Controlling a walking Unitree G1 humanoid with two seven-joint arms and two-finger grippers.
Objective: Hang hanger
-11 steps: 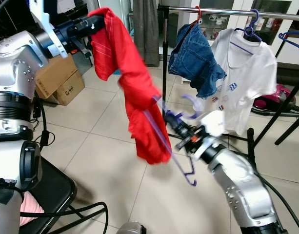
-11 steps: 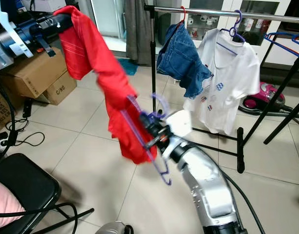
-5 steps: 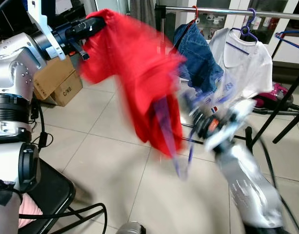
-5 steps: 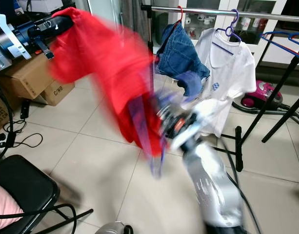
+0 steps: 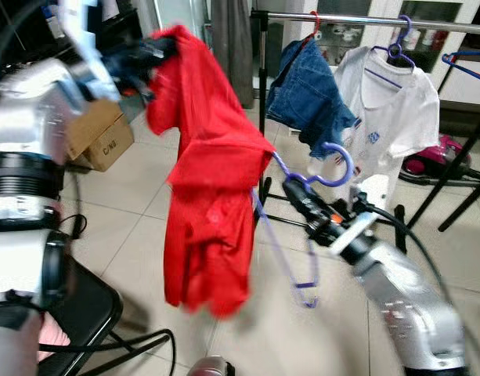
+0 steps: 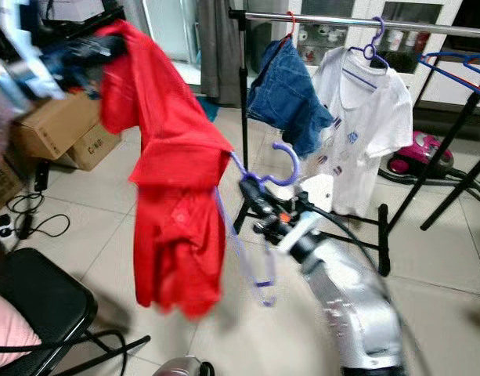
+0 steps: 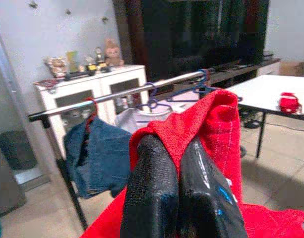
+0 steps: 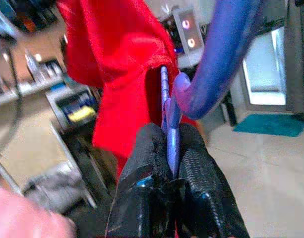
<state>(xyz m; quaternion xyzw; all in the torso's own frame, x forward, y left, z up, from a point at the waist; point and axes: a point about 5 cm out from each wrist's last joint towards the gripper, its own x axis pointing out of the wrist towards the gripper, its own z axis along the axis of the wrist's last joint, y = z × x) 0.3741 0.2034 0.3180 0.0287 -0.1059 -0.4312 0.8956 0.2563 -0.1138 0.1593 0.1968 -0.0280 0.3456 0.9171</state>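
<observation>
Fingers [image 8: 144,198] of the right gripper [image 5: 296,190] are pinched on the neck of a purple plastic hanger [image 5: 318,176], just below its curved hook, with the thin bar caught between the two black pads. Fingers [image 7: 152,193] of the left gripper [image 5: 157,48] are pressed together on a fold of the red short-sleeved shirt [image 5: 208,204], held high at the robot's upper left. Pale beige floor tiles [image 5: 146,235] cover the room, and a black metal clothes rack with a silver top rail [image 5: 357,19] stands ahead, carrying a pair of blue denim shorts on a red hanger [image 5: 314,90] and a white T-shirt on a purple hanger [image 5: 388,94]. Brown cardboard boxes [image 5: 102,133] sit on the floor at the left, a black folding chair [image 5: 87,305] is at the lower left, and a pink vacuum cleaner [image 5: 435,157] lies behind the rack on the right. The silver right arm [image 5: 404,305] reaches forward and up from the lower right, holding the hanger well below the rail and in front of the rack's upright post. The silver left arm [image 5: 28,157] is raised and bent, blurred. The red shirt drapes from the left gripper down over one shoulder of the hanger and hangs loosely toward the floor, while the hanger's lower bar sticks out bare beside it.
</observation>
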